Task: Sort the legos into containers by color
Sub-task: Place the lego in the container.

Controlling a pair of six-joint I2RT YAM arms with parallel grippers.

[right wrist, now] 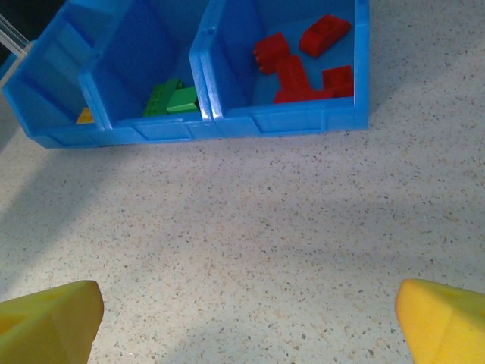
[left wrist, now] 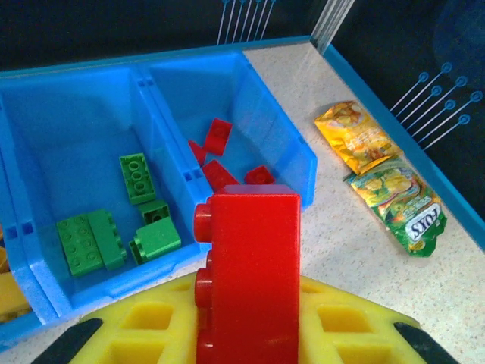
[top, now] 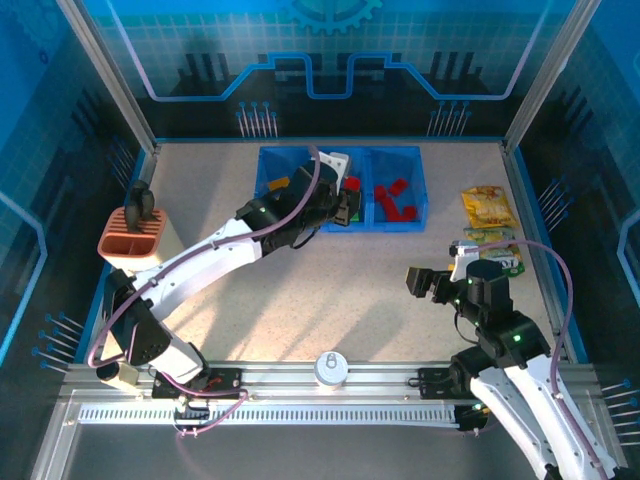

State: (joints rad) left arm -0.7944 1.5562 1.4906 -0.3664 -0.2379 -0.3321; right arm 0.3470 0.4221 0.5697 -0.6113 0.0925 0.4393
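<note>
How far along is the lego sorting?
Looks mostly done: green bricks in the middle compartment, red bricks in the right compartment. In hand: the left gripper holds a red brick above the tray. Left: dropping it among the reds; the right gripper hangs open.

Speckled beige tabletop (top: 330, 290), blue circuit-patterned walls (top: 420, 40), grey metal corner posts (top: 105, 70), near-edge slotted rail (top: 300, 412)
</note>
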